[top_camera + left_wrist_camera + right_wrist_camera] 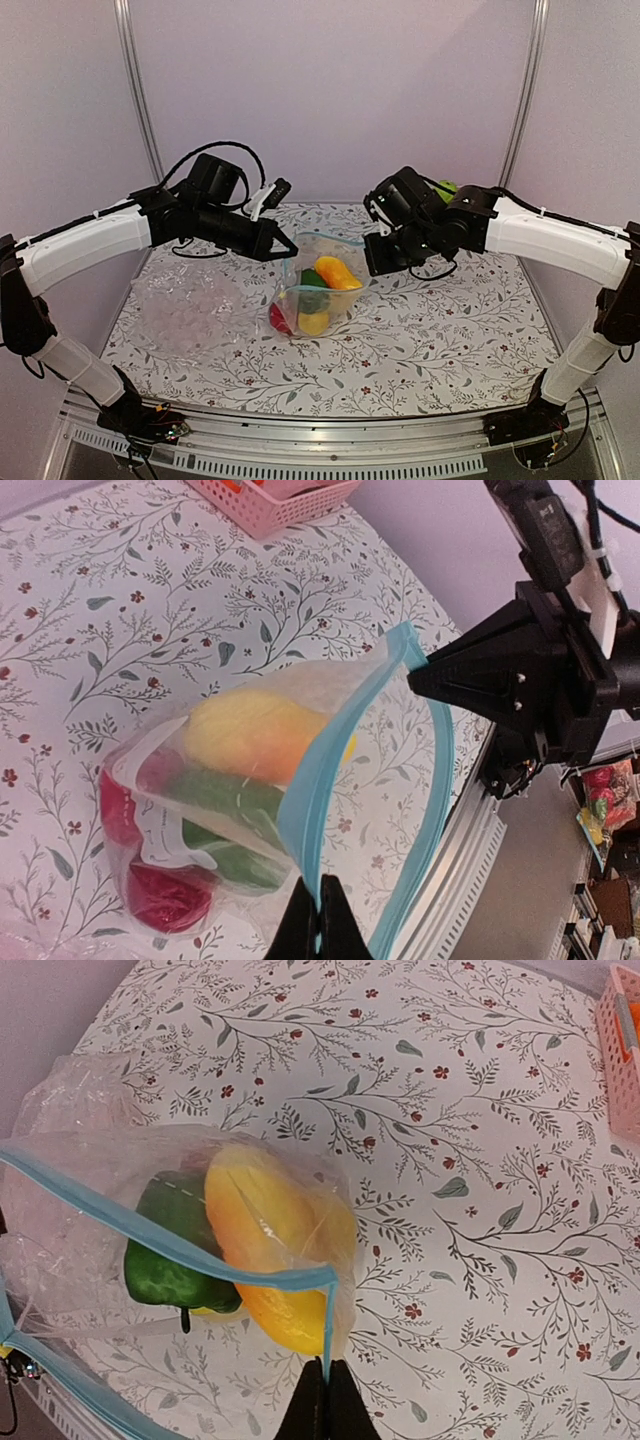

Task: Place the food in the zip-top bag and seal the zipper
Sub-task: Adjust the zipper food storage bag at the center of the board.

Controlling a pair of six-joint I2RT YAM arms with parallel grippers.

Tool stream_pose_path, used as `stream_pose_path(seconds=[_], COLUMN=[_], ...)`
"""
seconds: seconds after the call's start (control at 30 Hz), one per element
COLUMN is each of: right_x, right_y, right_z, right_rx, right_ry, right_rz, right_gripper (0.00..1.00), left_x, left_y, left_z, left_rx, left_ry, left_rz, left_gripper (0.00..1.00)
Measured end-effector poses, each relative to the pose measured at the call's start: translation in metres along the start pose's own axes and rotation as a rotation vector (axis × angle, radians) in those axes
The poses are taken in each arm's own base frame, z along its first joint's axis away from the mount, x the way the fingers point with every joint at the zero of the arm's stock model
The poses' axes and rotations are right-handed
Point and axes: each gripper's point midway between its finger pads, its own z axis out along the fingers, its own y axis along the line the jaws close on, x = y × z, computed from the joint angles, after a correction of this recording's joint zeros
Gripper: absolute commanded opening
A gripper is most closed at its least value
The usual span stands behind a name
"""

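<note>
Flower-printed table (pixel 450 340) is carrying the zip-top bag (pixel 315 300) at frame centre in the top view, with a green pepper and other food lying inside. At either end of the zipper (pixel 305 810), the left gripper (pixel 320 905) and the right gripper (pixel 325 1390) are pinching the strip, jaws pressed together. Its long axis is running straight between them, with the lips bowing apart, so sealing is probably hinging on drawing it taut.

"Where's the bag (pixel 310 300)?"
"Middle of the table. It's clear and crinkly, bottom resting down, mouth up."
"The zipper (pixel 325 770)?"
"Blue-teal, unsealed, gaping wide."
"Inside?"
"A yellow-orange mango (pixel 265 1220), a green pepper (pixel 165 1260), and some red food (pixel 160 895)."
</note>
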Motion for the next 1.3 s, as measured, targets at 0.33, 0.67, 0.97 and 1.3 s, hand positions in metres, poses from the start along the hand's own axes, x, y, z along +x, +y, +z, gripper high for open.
stream_pose_path(seconds=[0.33, 0.67, 0.97, 1.3], right_x=[-0.024, -0.077, -0.038, -0.052], right_y=[0.032, 0.048, 0.036, 0.022], right_z=[-0.031, -0.123, -0.067, -0.063], right_rx=[-0.176, -0.381, -0.346, -0.294], right_ry=[-0.051, -0.309, -0.237, -0.318], right_rz=[0.031, 0.08, 0.189, 0.326], right_gripper=[0.0, 0.0, 0.0, 0.0], left_x=[-0.012, -0.041, 0.0, 0.007], left_y=[-0.002, -0.029, -0.006, -0.018], left_z=[-0.018, -0.067, -0.018, -0.071], left_rx=[-0.065, -0.082, -0.084, -0.094], left_ry=[0.004, -0.059, 0.099, -0.224], left_rz=[0.06, 0.118, 0.022, 0.103], left_gripper=[0.0, 0.06, 0.78, 0.86])
